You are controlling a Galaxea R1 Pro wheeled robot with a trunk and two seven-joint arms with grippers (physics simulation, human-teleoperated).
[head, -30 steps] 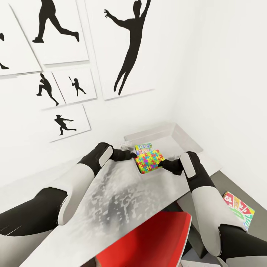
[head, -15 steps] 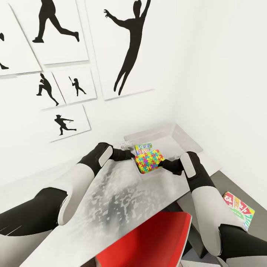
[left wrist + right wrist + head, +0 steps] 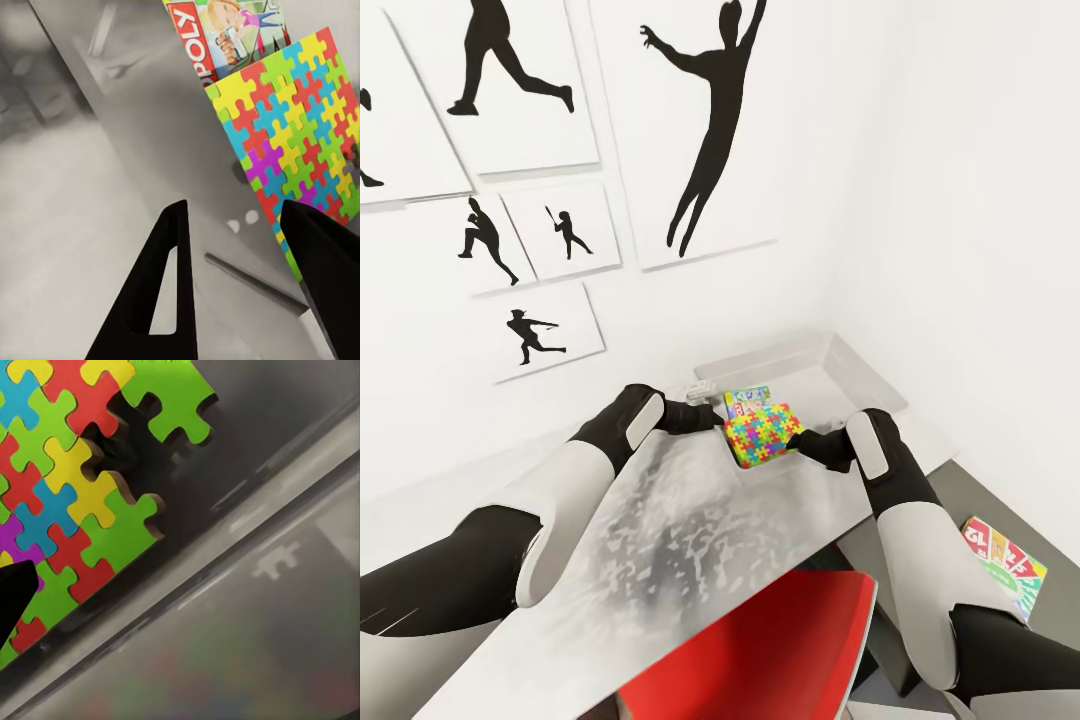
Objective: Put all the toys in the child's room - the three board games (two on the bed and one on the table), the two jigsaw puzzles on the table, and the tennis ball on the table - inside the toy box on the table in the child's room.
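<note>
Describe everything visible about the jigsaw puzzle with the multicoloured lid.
The jigsaw puzzle is a small flat box, its lid covered in interlocking red, yellow, green, blue and purple pieces with an irregular, piece-shaped edge. It looks like printed cardboard. It lies tilted inside the light grey toy box at its near end, against the near wall, partly overlapping a board game behind it. The left gripper hangs open beside it, not touching; whether the right arm touches it cannot be told.

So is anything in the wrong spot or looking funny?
Yes. A colourful game box lies on the dark grey bed beside the table, away from the toy box. The bright jigsaw puzzle is already in the toy box, but it rests tilted against another game box instead of flat.
</note>
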